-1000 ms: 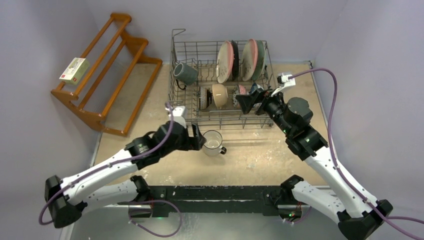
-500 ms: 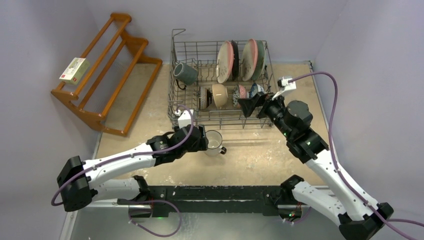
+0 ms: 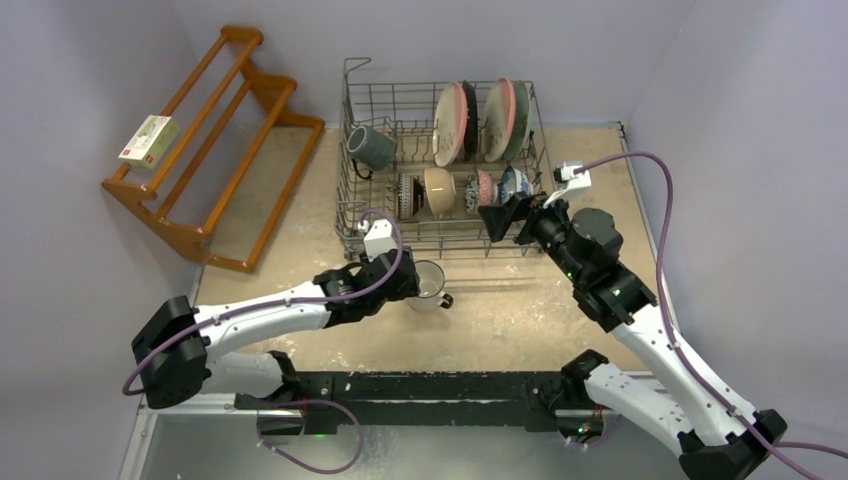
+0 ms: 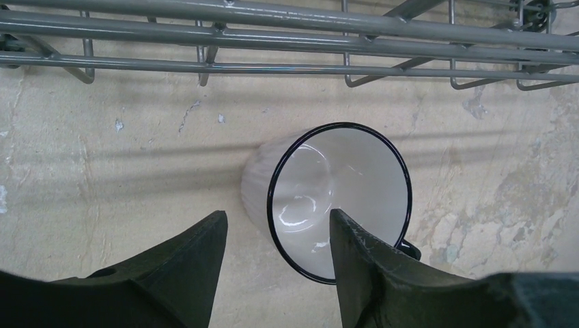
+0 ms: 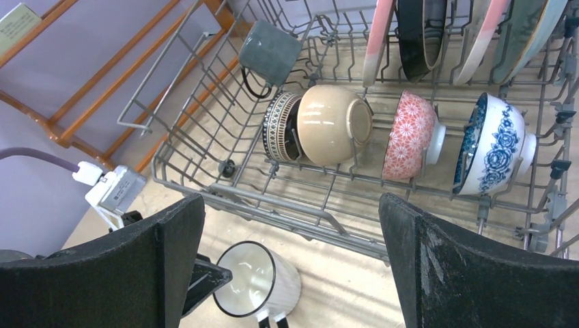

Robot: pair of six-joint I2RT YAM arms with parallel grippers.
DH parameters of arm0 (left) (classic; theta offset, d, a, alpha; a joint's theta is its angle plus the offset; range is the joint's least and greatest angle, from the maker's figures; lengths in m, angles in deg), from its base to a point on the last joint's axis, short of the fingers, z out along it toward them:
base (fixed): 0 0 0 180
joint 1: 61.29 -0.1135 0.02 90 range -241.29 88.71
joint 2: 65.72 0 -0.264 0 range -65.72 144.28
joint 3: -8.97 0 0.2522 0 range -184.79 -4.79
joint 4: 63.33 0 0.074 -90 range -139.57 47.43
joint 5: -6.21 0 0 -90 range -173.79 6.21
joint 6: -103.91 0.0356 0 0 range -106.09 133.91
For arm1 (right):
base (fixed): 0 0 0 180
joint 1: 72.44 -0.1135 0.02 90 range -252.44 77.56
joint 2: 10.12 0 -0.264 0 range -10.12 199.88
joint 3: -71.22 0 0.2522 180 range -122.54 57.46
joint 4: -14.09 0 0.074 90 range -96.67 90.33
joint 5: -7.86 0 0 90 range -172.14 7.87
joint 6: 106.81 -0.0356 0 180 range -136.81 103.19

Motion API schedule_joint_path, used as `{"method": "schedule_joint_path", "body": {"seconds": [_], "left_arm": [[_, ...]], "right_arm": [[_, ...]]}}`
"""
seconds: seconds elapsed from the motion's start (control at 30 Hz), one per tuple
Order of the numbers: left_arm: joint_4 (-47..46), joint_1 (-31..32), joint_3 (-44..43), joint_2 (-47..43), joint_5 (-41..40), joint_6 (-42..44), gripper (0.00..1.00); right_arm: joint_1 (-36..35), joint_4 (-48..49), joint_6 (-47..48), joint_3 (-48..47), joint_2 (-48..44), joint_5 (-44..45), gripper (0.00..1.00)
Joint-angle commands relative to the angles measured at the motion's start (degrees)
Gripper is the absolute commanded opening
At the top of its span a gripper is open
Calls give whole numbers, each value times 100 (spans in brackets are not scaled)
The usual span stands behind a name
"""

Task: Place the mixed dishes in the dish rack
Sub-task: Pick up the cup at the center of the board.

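Mug (image 3: 430, 283) stands upright on the table (image 3: 520, 320) at lower centre of the top view, just in front of the rack (image 3: 440, 245). It is the only dish I see outside the rack.

Over the last second my left gripper (image 4: 276, 219) has slid in and narrowed. One finger now hangs inside the mouth and the other outside the left wall, straddling the rim. Gaps show on both sides, so nothing is pinched yet; I judge the grasp is about to close.

My left arm lies low and stretched, reaching in from lower left. My right gripper (image 3: 500, 215) is still at the rack's near right corner. Its jaws are spread wide and empty, and the blue bowl (image 5: 491, 143) stands on edge inside the rack.
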Motion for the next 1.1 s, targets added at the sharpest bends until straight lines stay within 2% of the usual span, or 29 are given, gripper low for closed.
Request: {"method": "schedule_joint_path", "body": {"seconds": [0.0,0.63,0.97,1.07], "left_arm": [[-216,32,-113,151,-155,-47,53],[-251,67,-19,491,73,126,38],[-274,89,43,509,243,219,22],[-287,85,51,505,303,252,14]], "right_arm": [[10,20,105,-5,-102,109,99],[4,21,180,48,-17,19,99],[9,-2,173,43,-9,-31,99],[11,-13,170,48,-14,-31,99]]}}
